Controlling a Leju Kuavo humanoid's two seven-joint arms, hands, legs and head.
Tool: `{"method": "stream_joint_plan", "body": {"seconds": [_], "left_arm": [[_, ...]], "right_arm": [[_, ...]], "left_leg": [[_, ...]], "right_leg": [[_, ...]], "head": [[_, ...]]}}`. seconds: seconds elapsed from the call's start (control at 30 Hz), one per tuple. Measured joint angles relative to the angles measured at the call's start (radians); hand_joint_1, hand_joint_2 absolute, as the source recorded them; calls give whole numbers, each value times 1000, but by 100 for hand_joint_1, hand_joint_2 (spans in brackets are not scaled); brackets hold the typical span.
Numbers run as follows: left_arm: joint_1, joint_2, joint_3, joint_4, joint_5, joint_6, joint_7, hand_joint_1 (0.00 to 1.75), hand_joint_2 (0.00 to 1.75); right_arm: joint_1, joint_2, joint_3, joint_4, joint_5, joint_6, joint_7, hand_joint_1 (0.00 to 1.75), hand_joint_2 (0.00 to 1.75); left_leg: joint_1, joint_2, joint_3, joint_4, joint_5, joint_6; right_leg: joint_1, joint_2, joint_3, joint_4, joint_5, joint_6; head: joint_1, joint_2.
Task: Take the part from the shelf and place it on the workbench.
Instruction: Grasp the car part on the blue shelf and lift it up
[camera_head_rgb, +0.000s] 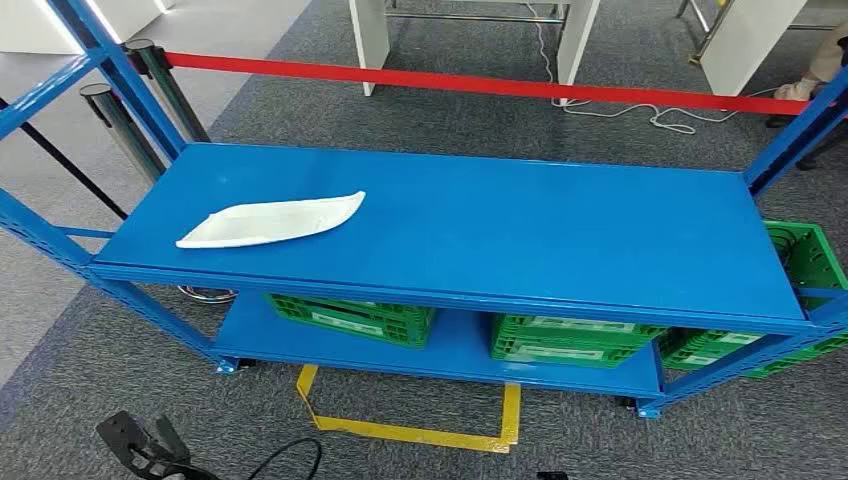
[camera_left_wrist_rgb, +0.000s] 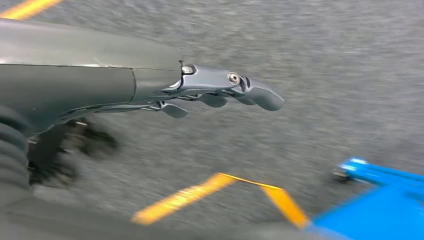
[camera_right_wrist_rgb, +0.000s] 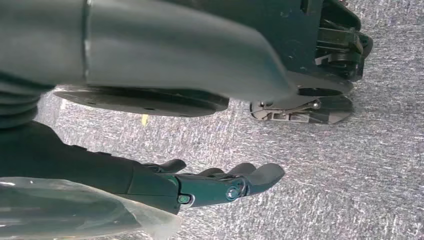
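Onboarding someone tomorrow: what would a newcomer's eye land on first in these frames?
First the white part, lying alone toward the left end of the bright blue shelf. Next the green crates on the lower shelf, and the red barrier tape stretched across behind. In the wrist views the left hand and right hand hang over grey carpet, fingers apart and holding nothing.

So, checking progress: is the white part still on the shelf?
Yes. The white part lies flat on the blue shelf, untouched.
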Motion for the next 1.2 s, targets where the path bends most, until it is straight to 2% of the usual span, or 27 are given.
{"method": "stream_joint_plan", "body": {"seconds": [0.2,0.47,0.93,1.07,1.2], "left_arm": [[5,-20,-17,-112,-31,34,-24,0,175],[1,-59,-113,-372,-120,98,-81,0,175],[-24,-119,-279,-806,-413,178,-154,0,175],[-61,-120,-353,-885,-512,196,-170,0,175],[-121,-119,-440,-898,-610,209,-169,0,175]], "right_arm": [[0,0,0,0,0,0,0,0,0],[0,7,-1,2,-16,2,-3,0,0],[-1,21,-6,3,-50,33,-15,0,0],[-3,27,-7,4,-58,48,-19,0,0],[-3,31,-7,4,-61,63,-28,0,0]], "left_leg": [[0,0,-1,1,0,0],[0,0,-1,2,0,0],[0,0,-2,4,0,0],[0,0,-2,4,0,1],[0,0,-3,5,0,1]], "right_leg": [[0,0,-1,0,0,0],[0,0,-1,0,0,0],[0,0,-1,0,1,1],[0,0,-1,0,1,1],[0,0,-1,0,2,2]], "head": [[0,0],[0,0],[0,0],[0,0],[0,0]]}}
